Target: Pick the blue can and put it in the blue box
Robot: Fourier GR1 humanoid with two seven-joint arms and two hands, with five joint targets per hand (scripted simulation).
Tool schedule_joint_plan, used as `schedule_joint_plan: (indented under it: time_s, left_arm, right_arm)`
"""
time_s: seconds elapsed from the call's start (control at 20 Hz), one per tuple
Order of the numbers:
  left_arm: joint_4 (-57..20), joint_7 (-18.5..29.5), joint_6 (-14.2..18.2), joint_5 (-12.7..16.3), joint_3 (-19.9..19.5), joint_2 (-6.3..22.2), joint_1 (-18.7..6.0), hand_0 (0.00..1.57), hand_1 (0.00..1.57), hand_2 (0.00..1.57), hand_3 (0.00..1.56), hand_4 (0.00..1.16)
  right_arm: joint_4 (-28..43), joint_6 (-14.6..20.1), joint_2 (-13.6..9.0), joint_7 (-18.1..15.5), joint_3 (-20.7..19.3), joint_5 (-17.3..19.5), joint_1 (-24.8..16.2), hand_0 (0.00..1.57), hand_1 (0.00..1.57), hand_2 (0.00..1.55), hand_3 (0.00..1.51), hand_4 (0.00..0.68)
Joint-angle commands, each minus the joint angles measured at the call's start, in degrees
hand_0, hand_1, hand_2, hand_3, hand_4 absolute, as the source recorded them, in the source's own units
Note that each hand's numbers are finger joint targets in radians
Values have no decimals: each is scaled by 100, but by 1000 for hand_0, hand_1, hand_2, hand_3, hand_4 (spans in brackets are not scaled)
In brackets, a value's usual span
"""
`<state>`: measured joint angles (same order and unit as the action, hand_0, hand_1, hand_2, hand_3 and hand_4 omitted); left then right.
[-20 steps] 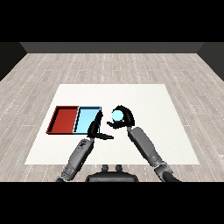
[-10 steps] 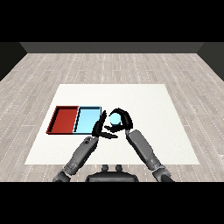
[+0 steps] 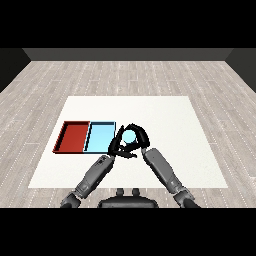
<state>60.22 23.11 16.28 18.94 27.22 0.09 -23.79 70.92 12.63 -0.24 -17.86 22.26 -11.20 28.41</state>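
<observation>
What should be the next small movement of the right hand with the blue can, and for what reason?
Probably a short carry toward the robot's left, then passing the can to the left hand. The right hand curls round the blue can just beside the right edge of the light blue tray, not yet over it. The left hand sits close below the can, so it may be there to take the can.

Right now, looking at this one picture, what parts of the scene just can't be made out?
- Blue can, head view: only its pale top shows; the right robot hand curled round it hides the sides and base.
- Whether the can stands on the table or is lifted: hidden by the same hand.
- Left robot hand: its fingers merge with the right hand's, so their pose is unclear.
- Light blue tray: its right rim is covered by the hands.
</observation>
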Motion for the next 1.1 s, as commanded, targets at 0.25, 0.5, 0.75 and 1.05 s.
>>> schedule_joint_plan:
  time_s: [0.25, 0.5, 0.75, 1.05]
  left_arm:
    - [40, 8, 56, 102, 251, -8, -31, 0, 0, 0, 0, 0]
    - [-197, 61, 911, -558, 414, -8, -388, 0, 0, 0, 0, 277]
    - [-444, -205, 830, -941, 198, -4, -542, 322, 322, 480, 327, 181]
    - [-348, -103, 946, -662, 300, 8, -530, 0, 0, 0, 0, 428]
  right_arm:
    - [617, 641, 24, 697, 696, -3, 136, 1408, 1408, 1439, 1389, 625]
    - [20, 555, 24, -35, 860, -265, 197, 1253, 1253, 1411, 1396, 613]
    - [-179, 533, 21, -52, 954, -408, 343, 1460, 1460, 1467, 1398, 593]
    - [-166, 951, 17, -22, 1359, -541, 585, 1454, 1454, 1460, 1393, 590]
